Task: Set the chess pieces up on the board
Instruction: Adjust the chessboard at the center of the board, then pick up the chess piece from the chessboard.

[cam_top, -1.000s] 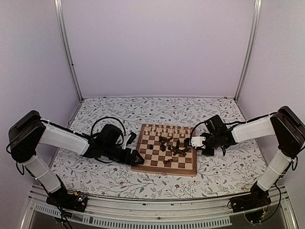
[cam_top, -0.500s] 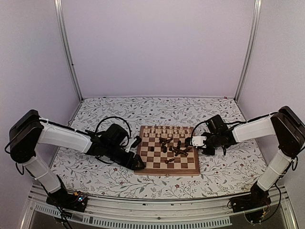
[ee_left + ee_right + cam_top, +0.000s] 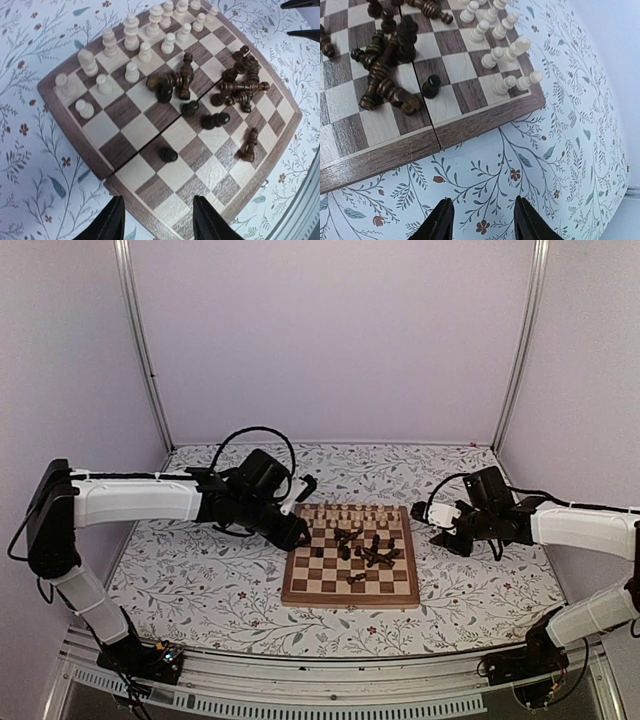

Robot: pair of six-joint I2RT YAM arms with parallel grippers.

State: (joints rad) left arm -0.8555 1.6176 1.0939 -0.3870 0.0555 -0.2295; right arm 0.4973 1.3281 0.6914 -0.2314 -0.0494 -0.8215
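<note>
Wood, turned and smooth, is what both claws have to deal with. The left claw [image 3: 159, 225] stands partly spread and holds nothing, with the board [image 3: 131, 134] right under and ahead of it. Farthest ahead of it the pale pieces [image 3: 131, 30] stand upright in two rows along one edge. Closer in, a lone dark pawn [image 3: 168, 154] appears to stand upright. Ahead and to that claw's right the dark pieces [image 3: 235, 90] lie in a loose heap, most on their sides and touching one another. The right claw [image 3: 482, 225] is also spread and empty, above the counter [image 3: 520, 165], with the board's rim just ahead and the heap ahead to its left. I judge the pieces light, stiff and somewhat slippery. Being round, a fallen one would likely roll or spin if nudged off-centre, and a standing one would tip easily. A fallen piece is best pinched across the stem, square to its length. A standing one is best taken at the waist just under the head, and outer pieces of the heap should be lifted first.
</note>
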